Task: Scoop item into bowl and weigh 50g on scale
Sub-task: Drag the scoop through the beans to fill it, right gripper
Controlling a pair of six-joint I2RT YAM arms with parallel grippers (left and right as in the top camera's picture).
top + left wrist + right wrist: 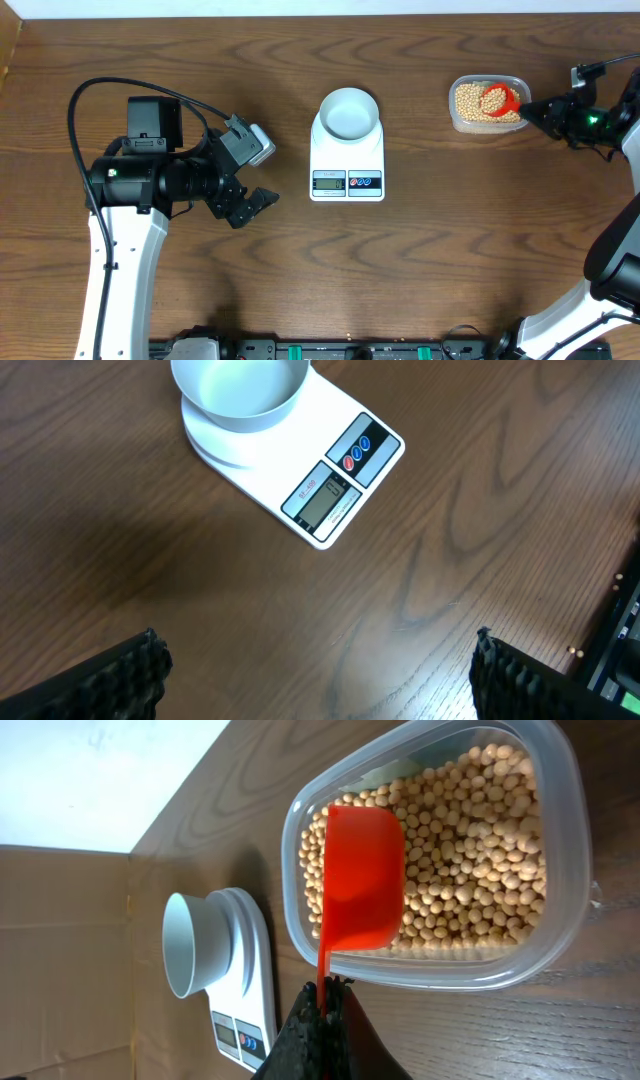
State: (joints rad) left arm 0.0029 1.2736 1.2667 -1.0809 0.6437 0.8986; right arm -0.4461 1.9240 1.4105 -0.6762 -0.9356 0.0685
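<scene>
Right wrist view shows the right gripper (322, 1020) shut tight on the thin handle of the red scoop (360, 870), its jaws pressed together around the handle. The scoop's cup lies over the beans (470, 870) inside the clear tub (450, 975), near the wall closest to the gripper. No beans show on the red face turned to the camera, and I cannot tell whether that face is the hollow or the back.

From overhead, the bowl (349, 112) sits on the far end of the scale (347, 160), its display and buttons facing the robot, and the bowl looks empty. It lies to the robot's left of the tub, well apart, across bare table (420, 260). The scoop's long axis runs roughly along that same line, handle on the outer side and cup toward the bowl, so a loaded scoop would likely travel cup-first, straight leftward.

The right arm is nearer the tub. The left gripper (320, 685) hangs wide open and holds nothing, on the other side of the scale, near it but not touching
</scene>
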